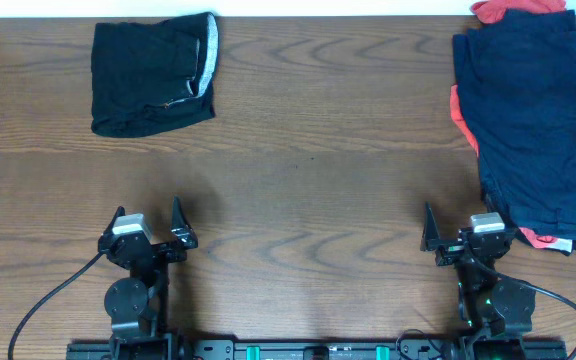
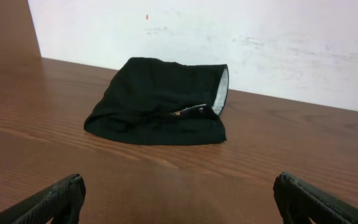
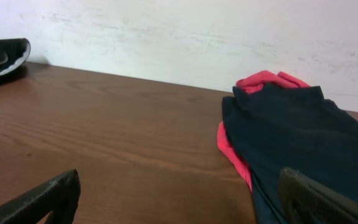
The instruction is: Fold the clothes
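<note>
The left gripper (image 1: 149,212) stands wide open and holds nothing, its fingers (image 2: 55,199) well above the bare desk (image 1: 318,150). The folded black piece (image 1: 153,75), with its grey band, lies flat well ahead of it, almost straight in front, near the desk's far edge. The right gripper (image 1: 470,222) is also spread wide and empty. The navy pile (image 1: 538,120) lies ahead and to its right. The pile's near edge is close beside the gripper's right finger, but I cannot tell whether they touch. Red pieces (image 1: 513,8) peek out from beneath the pile at its far end and along its left edge. In the right wrist view the black piece shows far off to the left.
</note>
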{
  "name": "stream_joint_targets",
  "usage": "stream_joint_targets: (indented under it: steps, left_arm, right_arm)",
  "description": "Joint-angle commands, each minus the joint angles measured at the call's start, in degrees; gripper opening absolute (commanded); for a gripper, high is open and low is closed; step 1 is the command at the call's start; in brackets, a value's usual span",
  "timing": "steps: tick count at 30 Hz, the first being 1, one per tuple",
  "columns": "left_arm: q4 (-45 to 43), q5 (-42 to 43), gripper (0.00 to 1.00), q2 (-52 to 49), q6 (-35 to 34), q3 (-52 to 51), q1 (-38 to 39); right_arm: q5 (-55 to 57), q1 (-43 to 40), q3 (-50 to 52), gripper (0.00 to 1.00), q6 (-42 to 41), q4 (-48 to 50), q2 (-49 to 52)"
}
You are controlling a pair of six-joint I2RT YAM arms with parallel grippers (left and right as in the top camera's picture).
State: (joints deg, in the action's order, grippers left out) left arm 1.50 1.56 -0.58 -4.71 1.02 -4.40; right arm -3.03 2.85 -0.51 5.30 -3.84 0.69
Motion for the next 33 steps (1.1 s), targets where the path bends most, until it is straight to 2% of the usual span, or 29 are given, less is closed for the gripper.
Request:
stream_joint_targets:
  steps: [1, 27, 33]
  left_arm:
    - [2.56, -0.50, 0.98, 0.26, -0.52, -0.79, 0.13]
    - [2.51, -0.52, 0.98, 0.24, -0.52, -0.79, 0.13]
    - [2.12, 0.15, 0.98, 0.24, -0.55, -0.76, 0.15]
  right_arm:
    - [-0.39, -0.44, 0.20, 0.99, 0.76, -0.11, -0.35]
    - [0.20, -0.44, 0.20, 0.99, 0.79, 0.00, -0.35]
    - [0.17, -0.44, 0.20, 0.99, 0.74, 2.47, -0.35]
